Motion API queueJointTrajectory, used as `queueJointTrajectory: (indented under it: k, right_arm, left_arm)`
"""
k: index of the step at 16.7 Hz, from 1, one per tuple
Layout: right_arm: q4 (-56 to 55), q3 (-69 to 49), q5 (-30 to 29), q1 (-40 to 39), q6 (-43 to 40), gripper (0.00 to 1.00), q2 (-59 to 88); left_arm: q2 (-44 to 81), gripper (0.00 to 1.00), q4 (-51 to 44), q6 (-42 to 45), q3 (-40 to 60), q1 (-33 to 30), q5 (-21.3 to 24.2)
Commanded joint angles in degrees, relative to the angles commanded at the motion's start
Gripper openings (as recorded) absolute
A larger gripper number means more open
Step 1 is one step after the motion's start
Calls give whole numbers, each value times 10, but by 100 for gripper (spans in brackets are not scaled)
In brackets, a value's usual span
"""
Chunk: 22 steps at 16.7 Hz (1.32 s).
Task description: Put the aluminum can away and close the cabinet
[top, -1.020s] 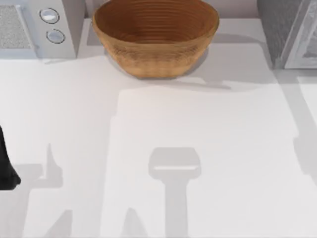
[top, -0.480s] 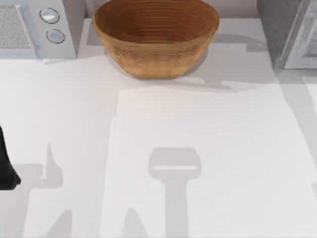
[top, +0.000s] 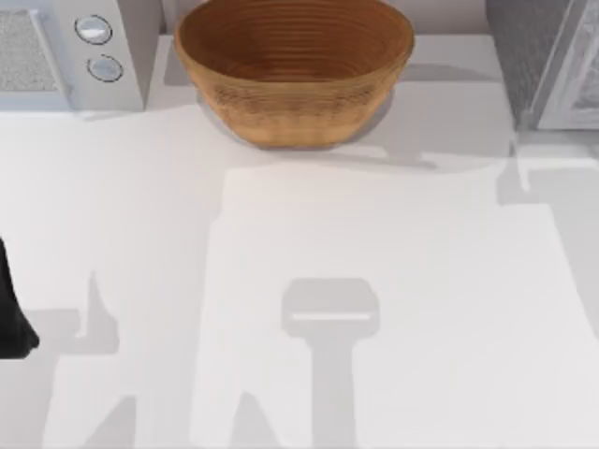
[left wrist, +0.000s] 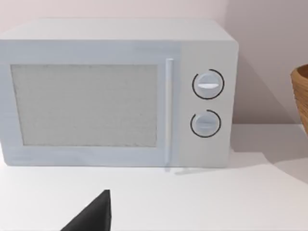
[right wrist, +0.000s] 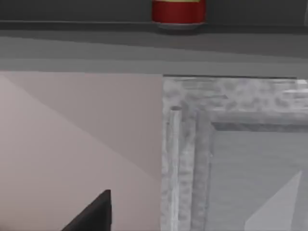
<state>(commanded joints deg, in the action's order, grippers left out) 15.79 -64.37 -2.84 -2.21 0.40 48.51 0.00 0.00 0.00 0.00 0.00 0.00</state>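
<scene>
**Can shelved, door shut**

At the left edge of the top view a dark piece of the left arm [top: 11, 318] sits parked low on the table [top: 374, 234]. Its wrist view faces one microwave [left wrist: 115, 91] with two dials, and whether its fingers are open or shut I cannot tell. Upper left of the top view holds that microwave; upper centre, one wicker bowl [top: 295, 70]; upper right, one cabinet [top: 547, 61].

The right wrist view looks at the front of the cabinet. One can [right wrist: 178, 11] stands upright on a dark shelf [right wrist: 77, 26] at the top centre of that frame. Lower right of it is the speckled grey door [right wrist: 231, 144], shut, with a slim vertical handle [right wrist: 174, 144]. A dark corner of the right gripper sits at the lower left of that frame, apart from the can. Its finger state I cannot tell, but nothing is visibly held.

My reading: putting the can away looks done. The door is already shut.
</scene>
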Motion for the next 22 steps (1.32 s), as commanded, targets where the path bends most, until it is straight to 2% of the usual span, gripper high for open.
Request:
queueJointTrajectory:
  k: [7,12,16,22]
  right_arm:
    - [-97,396,17,14,-3,100,-299]
    - [-144,585,26,20,-4,100,-441]
    - [-158,644,28,22,-4,100,-485]
    - [-157,643,28,21,-4,100,-482]
  left_arm:
    - [0,100,0,0,0,0,0]
    - [0,100,0,0,0,0,0]
    - [0,100,0,0,0,0,0]
    - [0,100,0,0,0,0,0]
